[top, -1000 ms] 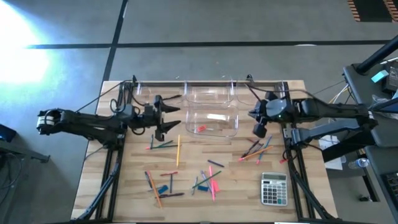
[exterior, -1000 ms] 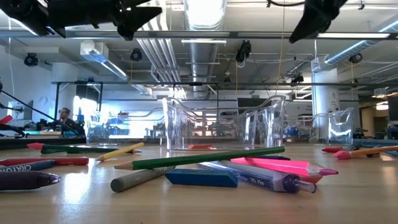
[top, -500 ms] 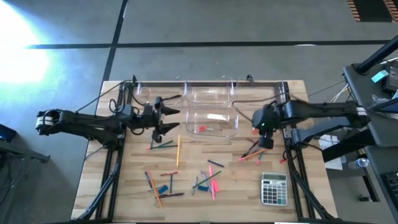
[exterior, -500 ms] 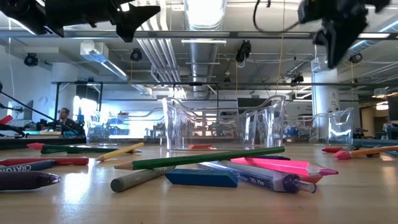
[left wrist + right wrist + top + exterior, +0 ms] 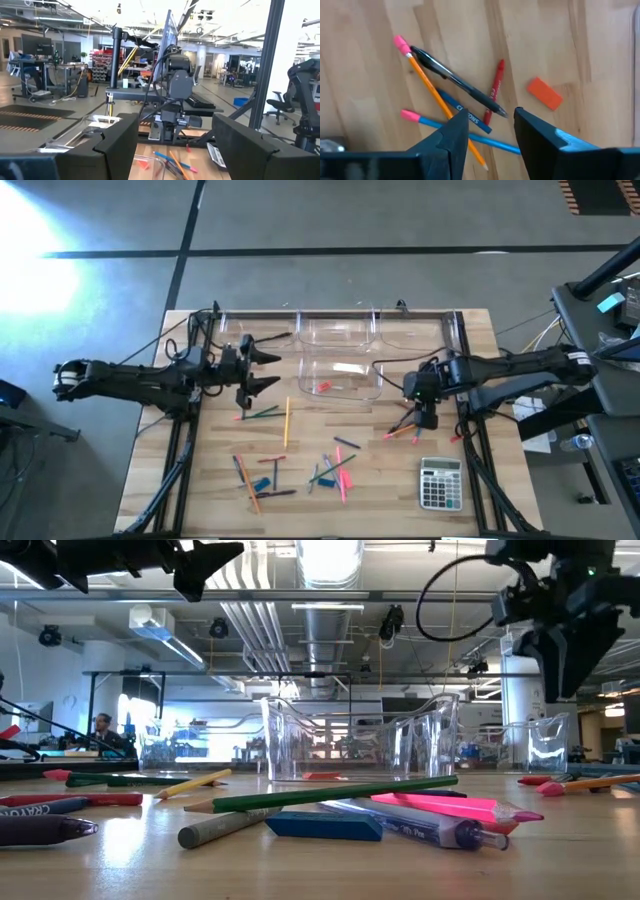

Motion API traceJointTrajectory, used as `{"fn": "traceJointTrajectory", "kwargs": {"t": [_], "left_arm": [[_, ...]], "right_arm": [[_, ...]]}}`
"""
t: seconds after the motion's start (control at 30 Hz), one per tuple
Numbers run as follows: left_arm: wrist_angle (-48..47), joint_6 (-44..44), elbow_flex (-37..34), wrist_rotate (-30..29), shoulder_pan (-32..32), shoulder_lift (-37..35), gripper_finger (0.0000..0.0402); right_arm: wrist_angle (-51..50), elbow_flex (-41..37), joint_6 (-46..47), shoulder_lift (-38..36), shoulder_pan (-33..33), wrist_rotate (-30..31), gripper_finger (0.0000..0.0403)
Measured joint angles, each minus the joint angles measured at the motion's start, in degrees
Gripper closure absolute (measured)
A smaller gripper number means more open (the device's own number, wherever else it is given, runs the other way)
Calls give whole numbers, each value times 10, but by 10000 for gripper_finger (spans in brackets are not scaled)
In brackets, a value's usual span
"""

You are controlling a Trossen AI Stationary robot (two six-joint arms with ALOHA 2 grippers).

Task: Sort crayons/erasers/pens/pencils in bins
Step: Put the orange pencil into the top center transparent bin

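A: Hovering over the right-hand cluster now — right gripper (image 5: 425, 412) is above the small pile near the light wooden table's (image 5: 200, 500) right edge, fingers parted with a clear gap, nothing between them.

B: What's under it?

A: Right wrist view: black pen (image 5: 455, 80) crossing an orange pencil with pink eraser tip (image 5: 437, 100), a blue crayon (image 5: 465, 114), a light-blue pencil (image 5: 470, 134), a red crayon (image 5: 493, 92). Orange-red flat eraser block (image 5: 545, 93) lies apart from the sticks, bare wood around it.

B: Left side?

A: Left gripper (image 5: 262, 370) sits raised beside the clear plastic bins (image 5: 340, 355), fingers spread wide, empty. Bins are grouped at the table's back edge; the front one holds a small red piece and a pale piece.

B: Room to move?

A: Open wood between the bins and the front scatter. Front-centre heap: green pencil (image 5: 330, 795), blue eraser block (image 5: 322, 826), pink stick (image 5: 440, 806), grey-barrelled pencil (image 5: 230, 826). Grey calculator (image 5: 440, 483) occupies the front right corner, just in front of the right gripper's pile. Yellow pencil (image 5: 286, 422) lies alone, mid-left.
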Motion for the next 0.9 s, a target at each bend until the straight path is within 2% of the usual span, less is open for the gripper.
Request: {"fn": "traceJointTrajectory", "kwargs": {"t": [0.33, 0.57, 0.9], "left_arm": [[8, 0, -1, 0, 0, 20, 162], [27, -2, -1, 0, 0, 34, 162], [25, -2, -1, -1, 0, 33, 162]], "right_arm": [[88, -81, 24, -14, 0, -1, 264], [98, -71, 34, 9, 0, -1, 251], [104, -68, 48, 34, 2, -14, 259]]}}
